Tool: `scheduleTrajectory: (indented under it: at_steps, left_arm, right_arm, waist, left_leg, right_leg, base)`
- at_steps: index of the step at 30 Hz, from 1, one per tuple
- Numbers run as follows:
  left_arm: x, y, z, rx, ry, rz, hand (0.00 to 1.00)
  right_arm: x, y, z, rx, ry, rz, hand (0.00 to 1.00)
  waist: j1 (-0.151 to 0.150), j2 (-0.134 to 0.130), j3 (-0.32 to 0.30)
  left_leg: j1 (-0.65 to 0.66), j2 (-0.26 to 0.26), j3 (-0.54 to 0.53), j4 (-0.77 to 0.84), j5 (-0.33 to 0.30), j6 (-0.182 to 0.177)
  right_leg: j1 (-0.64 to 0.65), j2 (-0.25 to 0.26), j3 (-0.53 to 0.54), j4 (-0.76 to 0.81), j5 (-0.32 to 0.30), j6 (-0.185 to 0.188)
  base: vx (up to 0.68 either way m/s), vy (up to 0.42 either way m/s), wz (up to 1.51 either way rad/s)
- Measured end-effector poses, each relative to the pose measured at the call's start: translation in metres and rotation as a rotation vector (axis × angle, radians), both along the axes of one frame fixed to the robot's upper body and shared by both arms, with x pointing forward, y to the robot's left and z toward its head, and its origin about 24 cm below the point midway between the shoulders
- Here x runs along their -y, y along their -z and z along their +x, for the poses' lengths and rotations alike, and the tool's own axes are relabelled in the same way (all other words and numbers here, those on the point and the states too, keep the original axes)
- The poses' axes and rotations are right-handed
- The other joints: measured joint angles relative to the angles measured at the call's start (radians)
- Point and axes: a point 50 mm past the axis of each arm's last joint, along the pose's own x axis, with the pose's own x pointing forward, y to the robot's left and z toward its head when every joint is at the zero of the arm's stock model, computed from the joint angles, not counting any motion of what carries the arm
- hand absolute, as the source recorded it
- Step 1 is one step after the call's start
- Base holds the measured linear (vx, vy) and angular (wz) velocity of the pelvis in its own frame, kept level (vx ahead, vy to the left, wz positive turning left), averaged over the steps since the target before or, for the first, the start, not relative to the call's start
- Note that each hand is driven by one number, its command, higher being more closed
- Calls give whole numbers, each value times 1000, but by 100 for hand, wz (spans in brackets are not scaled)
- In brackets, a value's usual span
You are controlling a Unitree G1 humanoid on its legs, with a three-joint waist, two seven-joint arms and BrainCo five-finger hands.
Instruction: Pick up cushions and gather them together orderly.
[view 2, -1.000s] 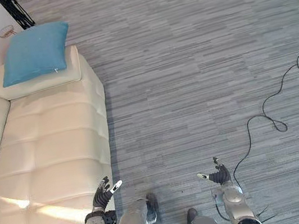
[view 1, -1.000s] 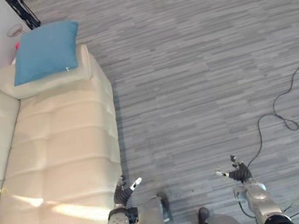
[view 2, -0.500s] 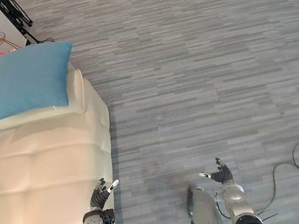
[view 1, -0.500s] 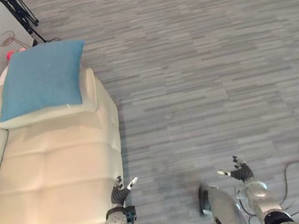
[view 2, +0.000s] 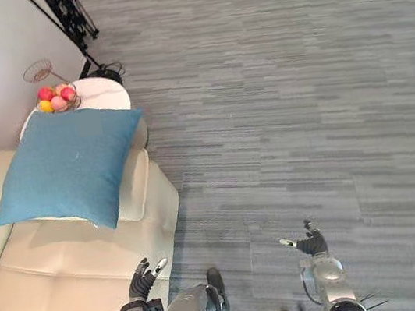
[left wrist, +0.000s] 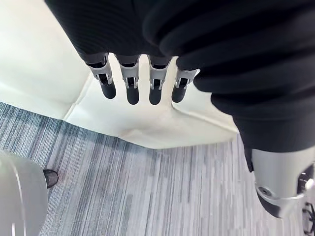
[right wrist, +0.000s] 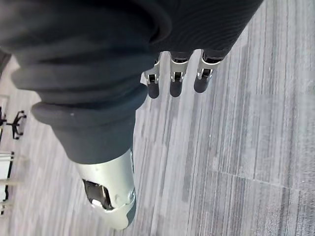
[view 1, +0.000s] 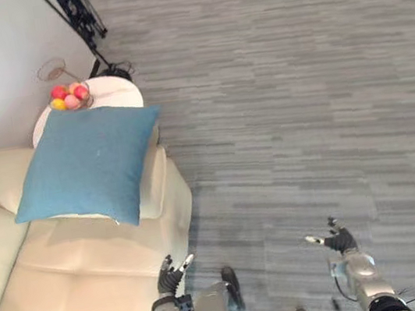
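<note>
A blue square cushion (view 1: 87, 167) lies flat on the armrest end of the cream leather sofa (view 1: 72, 295), well ahead of both hands. My left hand (view 1: 168, 275) hangs low beside the sofa's front corner, open, holding nothing; its straight fingers (left wrist: 129, 81) point down over the sofa edge in the left wrist view. My right hand (view 1: 338, 240) hangs open over the grey floor, empty, with fingers (right wrist: 175, 78) straight in the right wrist view.
A small round white side table (view 1: 111, 93) stands beyond the sofa's end, carrying a wire bowl of coloured fruit (view 1: 68, 95). A black tripod stand (view 1: 78, 10) rises near the white wall. Grey striped carpet floor (view 1: 303, 109) spreads to the right.
The camera has moved toward the sofa's end: the cushion now looks larger and nearer, and the side table with fruit has come into view. Both hands stay low and open.
</note>
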Motion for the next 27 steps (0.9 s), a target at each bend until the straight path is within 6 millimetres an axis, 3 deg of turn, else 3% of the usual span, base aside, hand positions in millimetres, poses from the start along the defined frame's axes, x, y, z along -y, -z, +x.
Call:
scheduleTrajectory:
  at_steps: [1,2,3,5,6,7,9,10,11,12,13,14,15,16,17,18,19,21,23,24,25,27]
  left_arm:
    - [-2,1,-3,-10,-4,3,0]
    - [-5,4,-11,-32,-9,10,0]
    - [-8,5,-14,-40,-11,18,0]
    - [-12,5,-17,-45,-20,26,0]
    - [-15,6,-20,-53,-30,31,0]
    - [-16,5,-19,-48,-38,30,0]
    - [-16,4,-15,-35,-58,29,0]
    - [-14,1,-8,-18,-59,26,0]
    - [-13,-1,-2,-2,-61,25,0]
    - [-13,-2,-1,2,-64,26,0]
    - [-13,-2,1,7,-72,32,0]
    - [-7,-1,3,5,-77,12,0]
    - [-1,0,2,6,-85,-7,0]
    - [0,1,-2,-3,-89,-12,0]
    - [3,1,-1,0,-89,-19,0]
    - [6,0,2,8,-87,-27,0]
    - [7,0,3,13,-88,-32,0]
    - [9,-3,7,36,-78,-34,0]
    - [9,-4,9,40,-51,-26,0]
    - [8,-4,9,39,-41,-19,0]
    - [5,-5,10,40,-28,-4,0]
    - [-9,-4,4,22,-20,40,0]
  right_arm:
    - [-1,1,-1,-3,-2,2,0]
    - [-3,5,-7,-22,-3,7,0]
    - [-3,8,-14,-41,1,9,0]
    - [-2,10,-18,-52,2,7,0]
    - [-2,11,-19,-55,2,6,0]
    - [0,11,-21,-59,2,3,0]
    - [1,13,-26,-69,4,2,0]
    - [2,12,-28,-66,3,2,0]
    - [3,11,-32,-58,6,0,0]
    - [4,12,-35,-65,10,0,0]
    - [6,16,-43,-86,23,2,0]
    - [7,20,-52,-117,32,4,0]
    - [8,20,-52,-118,35,1,0]
    - [8,18,-48,-104,36,-1,0]
    - [8,14,-42,-77,37,-6,0]
    - [8,13,-41,-72,42,-4,0]
    - [9,14,-42,-72,52,-1,0]
    - [9,15,-46,-75,82,14,0]
    - [10,13,-39,-52,98,26,0]
    - [13,9,-33,-28,105,22,0]
    - [12,8,-31,-22,104,26,0]
    - [-4,10,-23,-10,89,72,0]
  waist:
    - [5,-11,-3]
    - [4,-31,-14]
    - [-3,-42,-20]
    - [-16,-43,-21]
    - [-22,-41,-21]
    - [-20,-34,-20]
    - [-20,-29,-21]
    - [-24,-26,-28]
    - [-30,-25,-29]
    - [-37,-26,-29]
    - [-50,-30,-31]
    - [-45,-19,-22]
    - [-37,6,-40]
    - [-21,6,-47]
    - [-25,3,-48]
    - [-26,2,-47]
    - [-27,-2,-45]
    - [-19,-9,-45]
    - [-19,-17,-44]
    - [-20,-13,-45]
    - [-19,-14,-51]
    - [-15,-55,-51]
  left_leg:
    - [22,-11,-1,1,-15,1]
    - [63,-40,-20,1,-40,15]
    - [103,-65,-61,0,-64,30]
    - [157,-86,-115,-10,-82,44]
    - [212,-97,-160,-37,-82,45]
    - [266,-97,-198,-72,-82,45]
    - [304,-94,-266,-89,-82,44]
    - [308,-94,-335,-91,-82,44]
    - [308,-94,-409,-82,-83,42]
    - [304,-95,-440,-68,-89,31]
    - [306,-95,-474,-49,-104,-25]
    - [311,-82,-531,-11,-164,-112]
    - [293,-57,-548,4,-157,-128]
    - [285,-41,-543,-4,-133,-168]
    - [264,-21,-510,-11,-97,-227]
    - [246,-3,-456,-8,-65,-240]
    - [232,14,-400,2,-46,-235]
    - [199,103,-106,40,-36,-204]
    - [179,118,37,-4,-43,-183]
    - [164,119,123,-64,-2,-143]
    - [167,111,151,-83,4,-132]
    - [150,90,171,-99,12,-118]
  right_leg:
    - [-32,-20,12,104,-5,31]
    - [-91,-53,37,300,32,125]
    - [-140,-57,58,473,33,122]
    - [-204,-58,43,640,-11,82]
    - [-242,-55,15,679,-46,25]
    - [-271,-41,-17,632,-71,-12]
    - [-315,-9,-16,517,-103,-52]
    - [-377,34,42,431,-110,-64]
    - [-418,84,155,313,-97,-43]
    - [-422,104,219,238,-83,-25]
    - [-402,116,308,97,-18,-21]
    - [-372,102,284,43,125,-35]
    - [-370,107,240,57,115,-55]
    - [-369,97,208,68,99,-69]
    - [-349,73,149,59,86,-79]
    - [-316,55,94,34,81,-87]
    - [-284,45,57,10,80,-89]
    - [-160,28,-70,-80,77,-96]
    - [-134,8,-124,-102,77,-95]
    - [-134,0,-158,-103,76,-86]
    - [-132,-9,-172,-116,78,-77]
    - [-128,-17,-168,-157,90,-59]
  base:
    - [468,184,32]
    - [503,135,65]
    - [519,98,84]
    - [502,3,92]
    - [552,-48,105]
    - [446,-62,94]
    - [422,-130,97]
    - [472,-233,156]
    - [378,-233,163]
    - [378,-271,185]
    - [405,-333,205]
    - [445,-385,198]
    - [347,-325,149]
    - [307,-348,120]
    - [235,-289,138]
    - [212,-279,152]
    - [133,-180,172]
    - [127,-148,181]
    - [55,-2,121]
    - [32,52,110]
    - [35,91,96]
    - [35,129,42]
